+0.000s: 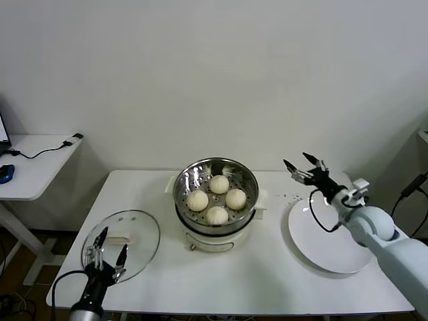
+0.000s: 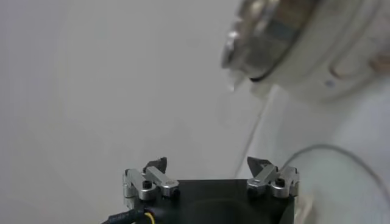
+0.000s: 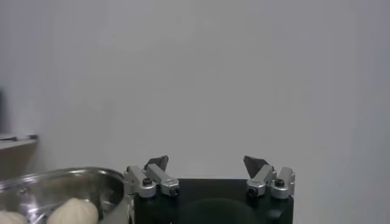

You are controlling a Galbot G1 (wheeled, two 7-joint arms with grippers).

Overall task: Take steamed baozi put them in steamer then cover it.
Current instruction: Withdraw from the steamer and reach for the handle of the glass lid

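Note:
The steel steamer [image 1: 249,177] sits on its white pot base at the table's middle. Several off-white baozi [image 1: 197,200] lie in it, uncovered. The glass cover [image 1: 140,231] with its white bar handle [image 1: 122,239] lies flat on the table to the left. My left gripper [image 1: 112,242] stands open high above the cover's near part, holding nothing; its own view shows spread jaws [image 2: 207,165] and the pot [image 2: 304,42] beyond. My right gripper [image 1: 299,162] is open and empty, raised to the right of the steamer. In the right wrist view, beside the right gripper [image 3: 206,163], are the steamer's rim [image 3: 61,178] and two baozi [image 3: 73,212].
A flat white plate [image 1: 328,244] lies on the table's right side, under my right forearm. A separate white side desk [image 1: 37,164] with a blue mouse [image 1: 5,174] and cables stands at the far left. A plain wall rises behind the table.

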